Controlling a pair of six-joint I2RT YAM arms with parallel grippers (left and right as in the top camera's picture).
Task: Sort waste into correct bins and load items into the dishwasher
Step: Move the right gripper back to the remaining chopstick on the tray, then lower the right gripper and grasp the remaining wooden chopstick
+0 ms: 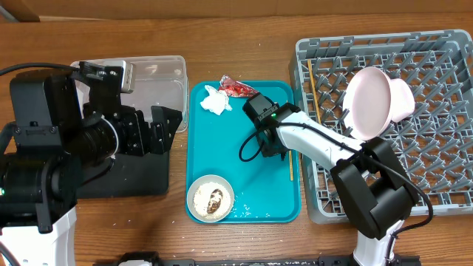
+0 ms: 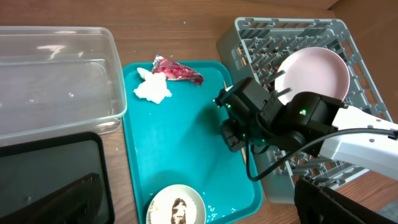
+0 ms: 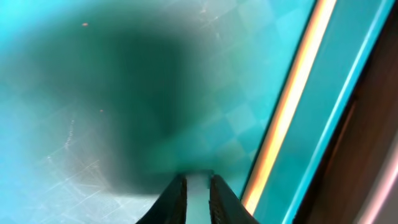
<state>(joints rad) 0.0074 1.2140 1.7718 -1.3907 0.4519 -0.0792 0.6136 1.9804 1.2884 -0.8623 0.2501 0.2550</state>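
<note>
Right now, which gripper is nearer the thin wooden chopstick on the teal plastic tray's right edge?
Right. The right gripper is low over the teal tray, just beside the chopstick; the left gripper is off the tray's far side, near the clear plastic tub.

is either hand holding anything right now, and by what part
Nothing is held. The right hand is low over the teal tray with the chopstick beside its fingers, not between them; the left hand is empty.
</note>
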